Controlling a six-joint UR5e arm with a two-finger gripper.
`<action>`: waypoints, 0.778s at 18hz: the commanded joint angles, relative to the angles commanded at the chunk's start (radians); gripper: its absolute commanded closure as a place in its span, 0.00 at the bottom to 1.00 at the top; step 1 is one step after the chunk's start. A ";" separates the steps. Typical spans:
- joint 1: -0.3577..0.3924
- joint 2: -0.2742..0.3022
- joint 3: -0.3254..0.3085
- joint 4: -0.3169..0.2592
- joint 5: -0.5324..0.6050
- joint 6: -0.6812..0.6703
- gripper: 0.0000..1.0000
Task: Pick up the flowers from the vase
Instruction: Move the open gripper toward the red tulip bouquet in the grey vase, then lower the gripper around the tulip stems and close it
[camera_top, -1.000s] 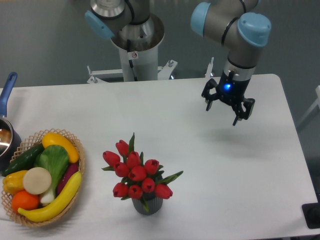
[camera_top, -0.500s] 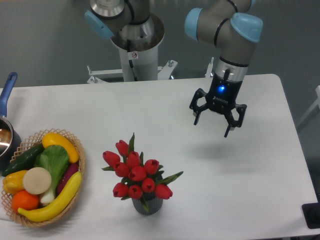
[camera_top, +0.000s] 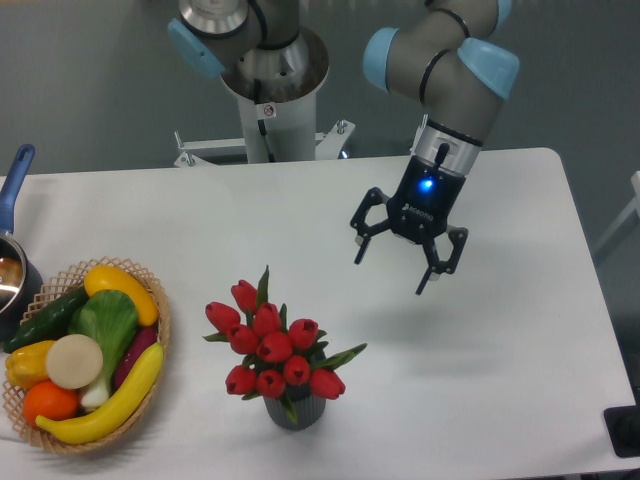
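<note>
Flowers upright in vase, gripper closer

The flowers (camera_top: 272, 345) stand stems-down, buds up, in the vase (camera_top: 295, 411) at the table's (camera_top: 520, 400) front; the gripper (camera_top: 393, 272), fingers spread and empty, has moved left toward them.

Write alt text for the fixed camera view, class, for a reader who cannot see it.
A robot arm's open gripper hangs above a white table, up and to the right of red flowers standing in a small dark vase. At the left edge sit a basket of vegetables and a blue-handled pot.
</note>
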 joint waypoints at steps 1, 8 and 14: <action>-0.011 -0.011 0.008 0.000 -0.006 0.000 0.00; -0.063 -0.063 0.055 0.000 -0.088 0.008 0.00; -0.126 -0.124 0.114 0.002 -0.140 0.009 0.00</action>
